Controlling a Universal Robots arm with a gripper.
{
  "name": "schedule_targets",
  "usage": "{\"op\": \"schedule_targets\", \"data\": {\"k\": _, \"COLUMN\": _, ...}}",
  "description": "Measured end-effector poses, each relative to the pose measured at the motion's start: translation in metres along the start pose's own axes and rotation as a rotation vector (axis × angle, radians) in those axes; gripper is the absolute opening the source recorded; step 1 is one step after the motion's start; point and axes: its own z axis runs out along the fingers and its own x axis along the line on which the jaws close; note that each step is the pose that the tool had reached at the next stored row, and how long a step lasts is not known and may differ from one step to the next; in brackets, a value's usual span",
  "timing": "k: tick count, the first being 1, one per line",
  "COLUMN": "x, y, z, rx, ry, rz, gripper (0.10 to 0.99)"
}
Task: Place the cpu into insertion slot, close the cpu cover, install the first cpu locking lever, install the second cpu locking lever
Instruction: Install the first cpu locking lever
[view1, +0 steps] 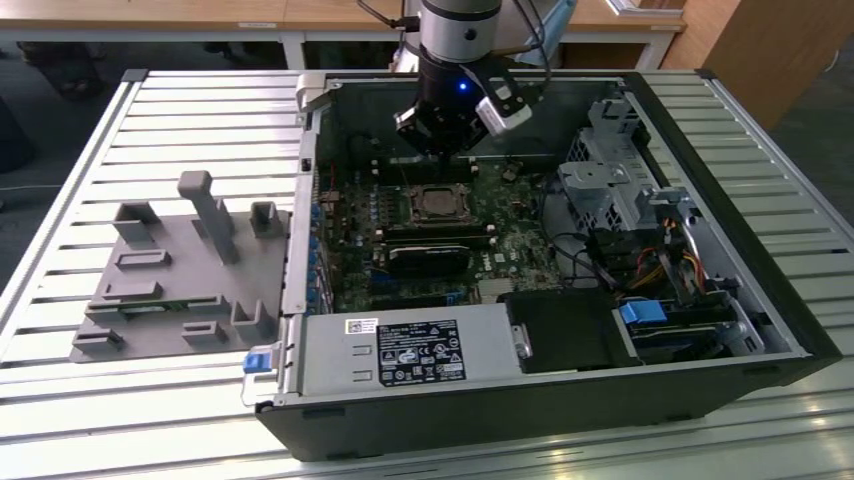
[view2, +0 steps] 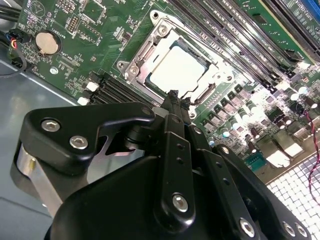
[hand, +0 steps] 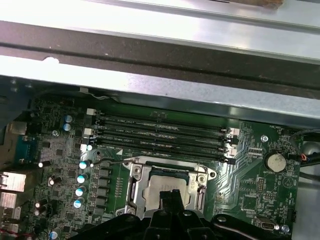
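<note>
**A:** Hand (view2: 172, 96): how is it set?
**B:** Its fingers are seen pressed together in the second wrist view, with nothing gripped. It is held over the socket's edge; contact cannot be told.
**A:** Where is the cpu (view2: 177, 67) found?
**B:** It is seated in the socket, framed by the cpu cover (view2: 145, 50).
**A:** And around it?
**B:** The open computer case (view1: 534, 400) is laid on the slatted bench (view1: 80, 150), with a grey fixture (view1: 174, 270) at the exterior view's left.
</note>
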Motion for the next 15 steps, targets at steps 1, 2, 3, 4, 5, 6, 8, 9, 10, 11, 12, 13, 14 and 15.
{"op": "schedule_targets", "data": {"k": 1, "x": 0.0000, "y": 0.0000, "z": 0.0000, "rx": 0.000, "ry": -0.0001, "rz": 0.003, "gripper": 0.122}}
{"op": "schedule_targets", "data": {"k": 2, "x": 0.0000, "y": 0.0000, "z": 0.0000, "rx": 0.000, "ry": -0.0002, "rz": 0.006, "gripper": 0.122}}
{"op": "schedule_targets", "data": {"k": 3, "x": 0.0000, "y": 0.0000, "z": 0.0000, "rx": 0.000, "ry": -0.0003, "rz": 0.009, "gripper": 0.122}}
{"op": "schedule_targets", "data": {"k": 4, "x": 0.0000, "y": 0.0000, "z": 0.0000, "rx": 0.000, "ry": -0.0005, "rz": 0.012, "gripper": 0.122}}
{"op": "schedule_targets", "data": {"k": 5, "x": 0.0000, "y": 0.0000, "z": 0.0000, "rx": 0.000, "ry": -0.0005, "rz": 0.015, "gripper": 0.122}}
{"op": "schedule_targets", "data": {"k": 6, "x": 0.0000, "y": 0.0000, "z": 0.0000, "rx": 0.000, "ry": -0.0007, "rz": 0.017, "gripper": 0.122}}
{"op": "schedule_targets", "data": {"k": 8, "x": 0.0000, "y": 0.0000, "z": 0.0000, "rx": 0.000, "ry": -0.0008, "rz": 0.021, "gripper": 0.122}}
{"op": "schedule_targets", "data": {"k": 9, "x": 0.0000, "y": 0.0000, "z": 0.0000, "rx": 0.000, "ry": -0.0009, "rz": 0.023, "gripper": 0.122}}
{"op": "schedule_targets", "data": {"k": 10, "x": 0.0000, "y": 0.0000, "z": -0.0001, "rx": 0.000, "ry": -0.0009, "rz": 0.026, "gripper": 0.122}}
{"op": "schedule_targets", "data": {"k": 11, "x": 0.0000, "y": 0.0000, "z": 0.0000, "rx": 0.000, "ry": -0.0011, "rz": 0.029, "gripper": 0.122}}
{"op": "schedule_targets", "data": {"k": 12, "x": 0.0000, "y": 0.0000, "z": 0.0000, "rx": 0.000, "ry": -0.0012, "rz": 0.032, "gripper": 0.122}}
{"op": "schedule_targets", "data": {"k": 13, "x": 0.0000, "y": 0.0000, "z": -0.0001, "rx": 0.000, "ry": -0.0013, "rz": 0.034, "gripper": 0.122}}
{"op": "schedule_targets", "data": {"k": 14, "x": 0.0000, "y": 0.0000, "z": -0.0002, "rx": 0.000, "ry": -0.0013, "rz": 0.035, "gripper": 0.122}}
{"op": "schedule_targets", "data": {"k": 15, "x": 0.0000, "y": 0.0000, "z": -0.0006, "rx": 0.001, "ry": -0.0012, "rz": 0.035, "gripper": 0.122}}
